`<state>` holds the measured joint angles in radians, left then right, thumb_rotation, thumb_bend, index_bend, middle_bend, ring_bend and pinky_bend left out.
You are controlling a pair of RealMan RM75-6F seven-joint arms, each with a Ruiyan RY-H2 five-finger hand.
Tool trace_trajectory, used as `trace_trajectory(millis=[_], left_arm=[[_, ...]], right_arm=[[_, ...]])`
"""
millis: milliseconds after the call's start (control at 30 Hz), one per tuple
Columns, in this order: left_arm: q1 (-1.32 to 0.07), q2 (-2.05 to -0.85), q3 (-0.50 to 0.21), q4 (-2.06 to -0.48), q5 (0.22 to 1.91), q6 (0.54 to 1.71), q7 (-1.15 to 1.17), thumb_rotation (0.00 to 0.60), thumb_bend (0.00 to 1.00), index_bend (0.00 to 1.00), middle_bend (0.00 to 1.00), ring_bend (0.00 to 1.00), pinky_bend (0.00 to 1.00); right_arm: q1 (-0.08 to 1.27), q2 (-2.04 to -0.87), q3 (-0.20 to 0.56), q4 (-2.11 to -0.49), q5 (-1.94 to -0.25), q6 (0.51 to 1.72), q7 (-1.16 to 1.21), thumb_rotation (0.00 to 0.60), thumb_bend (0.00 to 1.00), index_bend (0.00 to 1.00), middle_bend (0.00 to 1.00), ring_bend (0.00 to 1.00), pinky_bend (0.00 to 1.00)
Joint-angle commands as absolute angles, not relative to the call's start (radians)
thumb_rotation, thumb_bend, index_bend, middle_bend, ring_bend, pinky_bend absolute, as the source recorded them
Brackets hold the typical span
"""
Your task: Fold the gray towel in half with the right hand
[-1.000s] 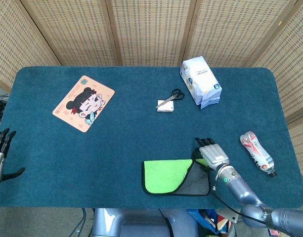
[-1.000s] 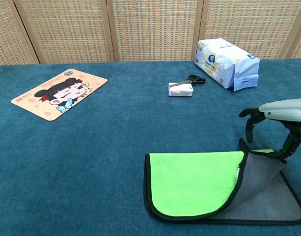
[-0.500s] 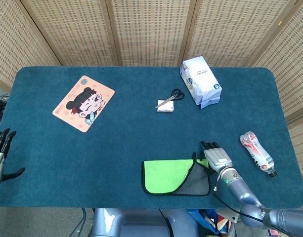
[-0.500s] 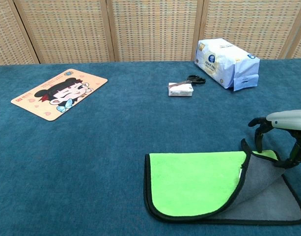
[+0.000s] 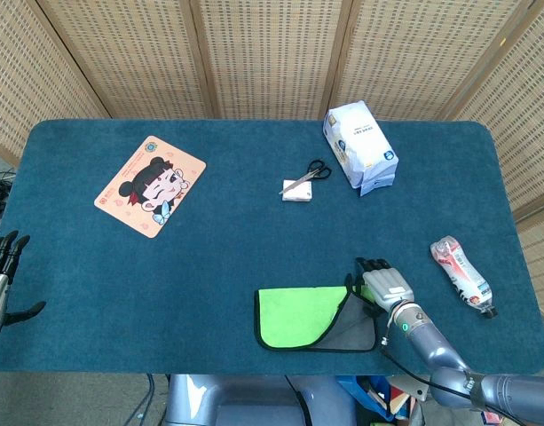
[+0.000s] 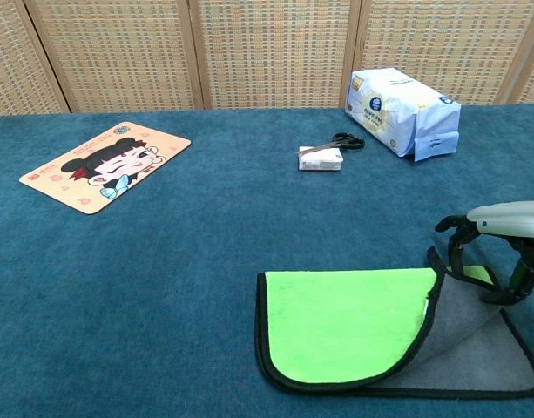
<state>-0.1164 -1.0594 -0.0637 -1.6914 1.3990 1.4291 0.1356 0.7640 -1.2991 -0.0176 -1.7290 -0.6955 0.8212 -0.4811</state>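
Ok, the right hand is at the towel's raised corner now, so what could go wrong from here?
1. The right hand seems to have only the far right corner of the towel under its fingers; that corner could slip free.
2. The fold already looks crooked, with gray exposed on the right, so the edges may end up misaligned.
3. The bottle lies close to the right, so a wide swing might knock it.

Scissors (image 6: 345, 139) lie between mat (image 6: 105, 165) and packet (image 6: 401, 111).

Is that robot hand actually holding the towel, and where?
It cannot be told. The right hand sits at the towel's far right corner, fingers curled down over the raised edge.
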Motion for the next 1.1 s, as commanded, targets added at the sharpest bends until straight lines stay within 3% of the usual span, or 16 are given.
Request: trace_trajectory(millis=[33,400,667,1100], left_arm=[[-0.117,-1.059,-0.064,-1.691,1.399,1.429,0.135,0.600,0.11,0.00,0.00,0.00,0.00],[-0.117,-1.059,-0.064,-1.692,1.398,1.429,0.135,0.600,0.11,0.00,0.00,0.00,0.00],[-0.118,-1.061,-0.065,-1.692,1.395,1.428,0.140,0.600,0.11,0.00,0.00,0.00,0.00],[-0.119,-1.063,-0.065,-1.692,1.393,1.426,0.144,0.600,0.11,0.00,0.00,0.00,0.00]], right_arm=[[0.766,-1.302,-0.019,-1.726,-0.693,0.822,-0.480,0.600,0.37,0.44,0.00,0.00,0.00],[0.777,-1.324,-0.027,-1.711,-0.682,0.840,-0.487,0.600,0.37,0.47,0.00,0.00,0.00],[0.782,-1.334,-0.030,-1.705,-0.678,0.844,-0.487,0.600,0.48,0.50,0.00,0.00,0.00],[0.780,-1.336,-0.040,-1.705,-0.688,0.842,-0.476,0.600,0.52,0.57,0.00,0.00,0.00]])
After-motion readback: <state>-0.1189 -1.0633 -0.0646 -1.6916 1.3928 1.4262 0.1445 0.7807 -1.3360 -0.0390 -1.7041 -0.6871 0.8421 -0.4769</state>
